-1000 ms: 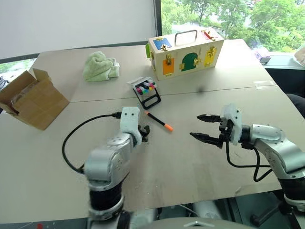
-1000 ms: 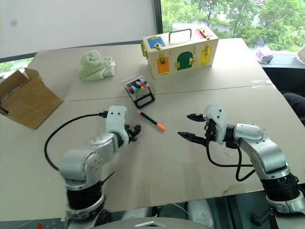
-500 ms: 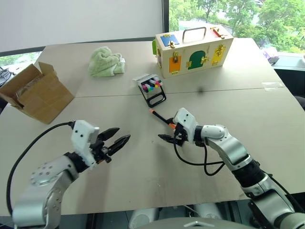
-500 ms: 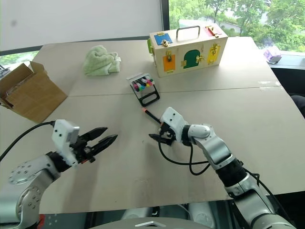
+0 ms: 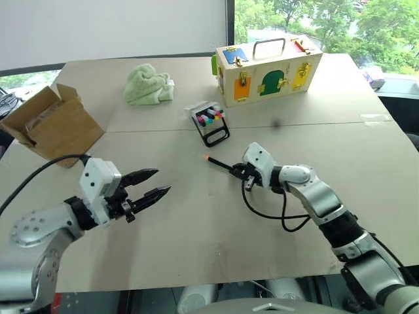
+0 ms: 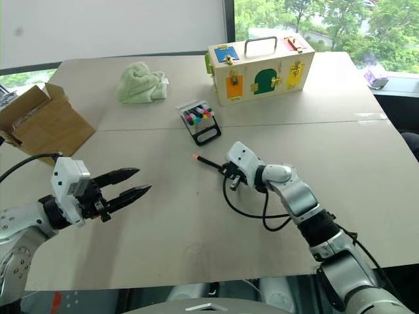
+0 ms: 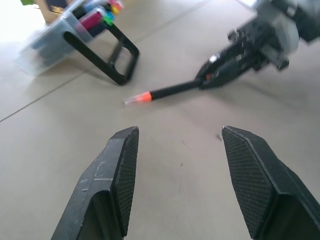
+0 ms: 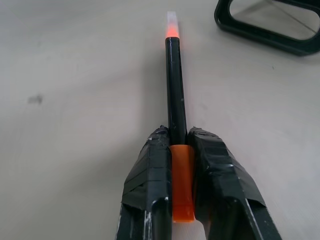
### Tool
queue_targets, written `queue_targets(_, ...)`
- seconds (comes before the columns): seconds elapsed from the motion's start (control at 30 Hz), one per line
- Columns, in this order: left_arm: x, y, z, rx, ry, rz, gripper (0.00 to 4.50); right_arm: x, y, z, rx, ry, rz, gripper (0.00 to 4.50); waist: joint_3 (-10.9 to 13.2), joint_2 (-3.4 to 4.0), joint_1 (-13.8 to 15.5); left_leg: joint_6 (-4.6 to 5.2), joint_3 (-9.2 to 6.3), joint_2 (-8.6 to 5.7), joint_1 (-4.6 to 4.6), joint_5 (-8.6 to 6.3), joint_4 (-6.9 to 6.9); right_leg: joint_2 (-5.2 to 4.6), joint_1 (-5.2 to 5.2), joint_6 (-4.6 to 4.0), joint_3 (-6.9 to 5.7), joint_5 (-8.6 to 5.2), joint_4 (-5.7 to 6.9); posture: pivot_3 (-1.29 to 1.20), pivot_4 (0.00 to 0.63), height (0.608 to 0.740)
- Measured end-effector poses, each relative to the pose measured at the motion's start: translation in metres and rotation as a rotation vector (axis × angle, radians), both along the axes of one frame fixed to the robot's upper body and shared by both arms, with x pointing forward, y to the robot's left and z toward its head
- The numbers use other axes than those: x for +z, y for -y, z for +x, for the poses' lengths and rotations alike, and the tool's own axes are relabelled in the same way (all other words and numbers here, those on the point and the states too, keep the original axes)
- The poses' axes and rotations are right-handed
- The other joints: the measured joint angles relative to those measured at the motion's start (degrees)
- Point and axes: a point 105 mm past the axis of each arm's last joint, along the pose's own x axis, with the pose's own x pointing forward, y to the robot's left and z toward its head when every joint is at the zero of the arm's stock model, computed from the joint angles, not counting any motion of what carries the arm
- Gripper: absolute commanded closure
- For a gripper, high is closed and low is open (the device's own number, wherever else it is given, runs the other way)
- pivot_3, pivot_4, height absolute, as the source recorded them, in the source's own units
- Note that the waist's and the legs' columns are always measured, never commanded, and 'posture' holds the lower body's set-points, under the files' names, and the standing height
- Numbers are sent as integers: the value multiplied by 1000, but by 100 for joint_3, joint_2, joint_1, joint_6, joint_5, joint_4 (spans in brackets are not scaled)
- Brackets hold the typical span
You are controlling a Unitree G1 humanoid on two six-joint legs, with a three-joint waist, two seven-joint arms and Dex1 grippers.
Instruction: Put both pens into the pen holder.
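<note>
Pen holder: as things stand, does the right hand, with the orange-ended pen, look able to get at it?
Probably yes. The right hand grips the orange-ended pen, and only bare table lies between it and the pen holder.

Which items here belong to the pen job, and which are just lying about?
Job:
- orange-ended pen, clamped in the right gripper
- pen holder, coloured markers already in it
- left gripper, open and holding nothing

Lying about:
- wooden latch box
- green cloth
- cardboard box
</note>
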Motion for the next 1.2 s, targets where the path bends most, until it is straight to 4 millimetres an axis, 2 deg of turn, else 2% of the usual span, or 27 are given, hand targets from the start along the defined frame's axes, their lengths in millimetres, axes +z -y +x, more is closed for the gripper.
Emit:
queue_targets(0.1, -2, 8, 8, -73, -3, 62, 1783, 7, 16, -8, 56, 0, -37, 4474, 9, 11, -23, 0, -7, 1, -7, 0, -1, 2, -1, 0, -7, 0, -3, 0, 150, 740)
queue_targets(0.2, -1, 34, 20, -249, 42, 132, 1783, 20, 27, -12, 82, -6, -76, 4474, 20, 23, -48, 0, -6, 4, -10, 1, -1, 5, 0, 0, -4, 0, -1, 0, 150, 740)
queue_targets(0.37, 15, 63, 47, -437, 232, 314, 1783, 48, 21, -14, 106, 29, -110, 4474, 27, 24, -103, 0, -3, 7, -17, 1, 1, 13, -8, 0, 2, 0, 2, 0, 150, 740)
queue_targets(0.5, 9, 77, 61, -512, 289, 423, 1783, 51, 12, -16, 72, 4, -99, 4474, 27, 24, -129, 1, -5, 4, -35, 1, 3, 12, -16, 0, -1, 0, -12, 0, 150, 740)
queue_targets(0.67, -6, 86, 67, -560, 294, 498, 1783, 59, 6, -19, 41, 12, -101, 4474, 28, 24, -168, 2, -16, 3, -41, 1, 9, 13, -17, 0, -11, 0, -15, 0, 150, 740)
queue_targets(0.9, 8, 100, 78, -561, 347, 492, 1783, 68, -4, -28, 65, 26, -100, 4474, 27, 24, -182, 2, -19, 0, -40, 1, 26, 12, -16, 1, -13, 0, 6, 0, 150, 740)
queue_targets(1.2, 8, 106, 82, -563, 326, 489, 1783, 78, -14, -31, 96, 78, -136, 4474, 27, 23, -198, 2, -19, -1, -38, 2, 38, 14, -18, 1, -13, 0, 24, 0, 150, 740)
